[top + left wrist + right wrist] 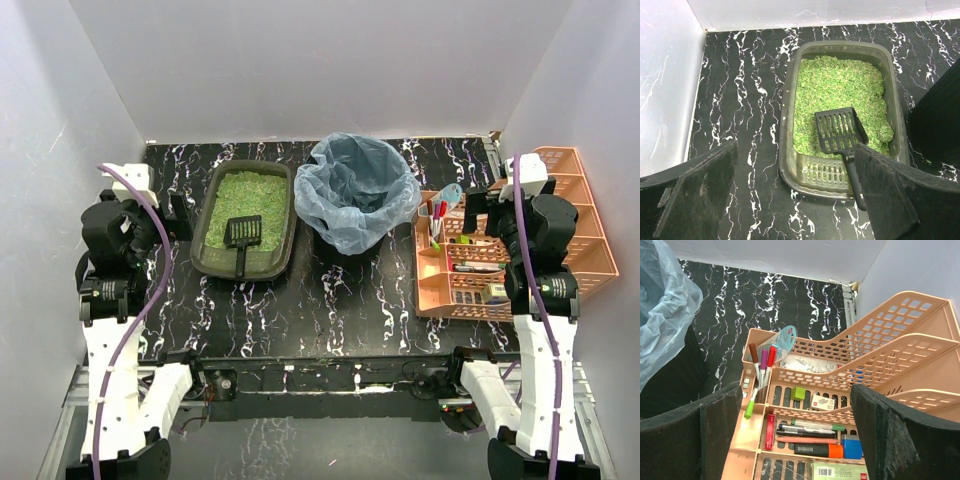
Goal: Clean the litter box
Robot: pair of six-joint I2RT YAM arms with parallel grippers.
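1. Nearest in my left wrist view, the left gripper (796,160) is released, its black fingers (700,195) spread wide and holding nothing.
2. Centre frame beyond them sits the shallow dark olive-green plastic litter box (786,125), filled with green granules.
3. A black slotted plastic scoop (838,131) lies on the litter, its handle crossing the lower rim.
4. My right gripper (795,405) is also released, facing the orange slatted plastic organiser (880,355).
5. In the overhead view, the round bin lined with a translucent blue bag (362,190) stands just right of the box.

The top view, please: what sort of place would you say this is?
Probably a staged robot test booth, not a home: plain white walls close in a black marbled table, and the litter box, lined bin and orange desk organiser sit on it like props.
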